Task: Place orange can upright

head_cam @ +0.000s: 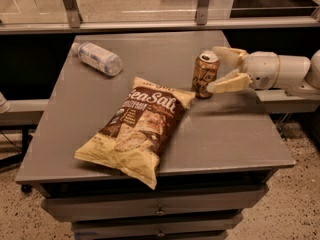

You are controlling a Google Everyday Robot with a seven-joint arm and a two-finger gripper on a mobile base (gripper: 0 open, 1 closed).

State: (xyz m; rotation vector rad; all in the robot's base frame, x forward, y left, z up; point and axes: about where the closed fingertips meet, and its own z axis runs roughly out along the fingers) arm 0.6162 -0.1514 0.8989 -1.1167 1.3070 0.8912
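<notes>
Grip the small orange-brown metal can (205, 74) mid-body: probably light, thin-walled and slippery. Your tool (213, 69) is spread, fingertips flanking it.

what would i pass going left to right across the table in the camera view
clear plastic bottle → chip bag → orange can, standing upright → end effector, open around the can, reaching in from the right

Grey drawer table (235, 139) on speckled floor (300, 204), metal rail (150, 24) behind.
</notes>
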